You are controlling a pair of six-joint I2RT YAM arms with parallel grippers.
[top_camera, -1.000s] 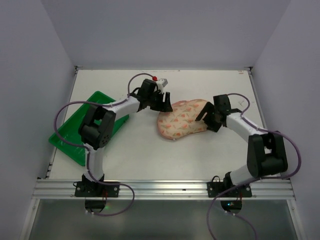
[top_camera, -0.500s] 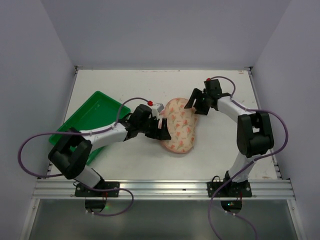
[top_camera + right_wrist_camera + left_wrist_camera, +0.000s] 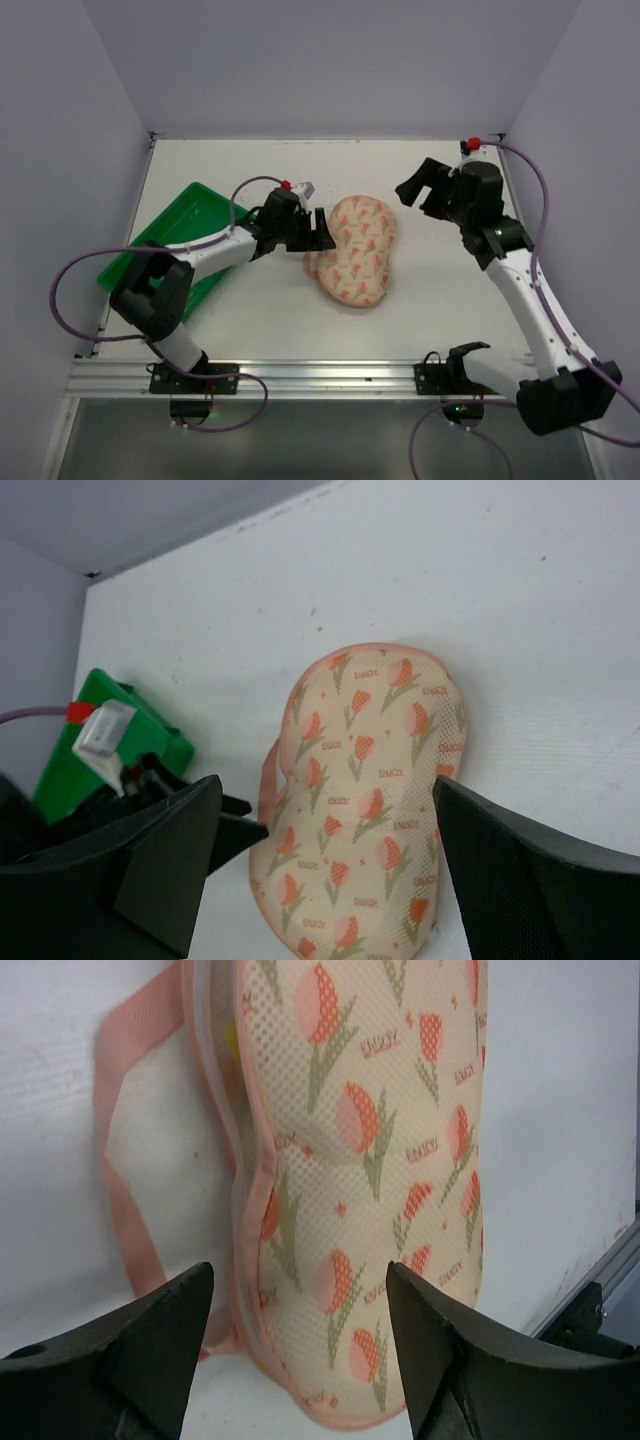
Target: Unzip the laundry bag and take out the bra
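Left wrist shows laundry bag (image 3: 370, 1190) with yellow bra (image 3: 231, 1038) inside; left fingers (image 3: 130, 1360) and right fingers (image 3: 150, 860) apart, empty.

Robot lab booth, white table (image 3: 285, 312), plain grey walls (image 3: 330, 60), aluminium rail (image 3: 330, 376)

The left arm (image 3: 215, 250) and right arm (image 3: 530, 290) are wearing white shells, black joints and looping purple cables (image 3: 30, 716), the left gripper (image 3: 298, 1272) and right gripper (image 3: 328, 783) showing black wedges.
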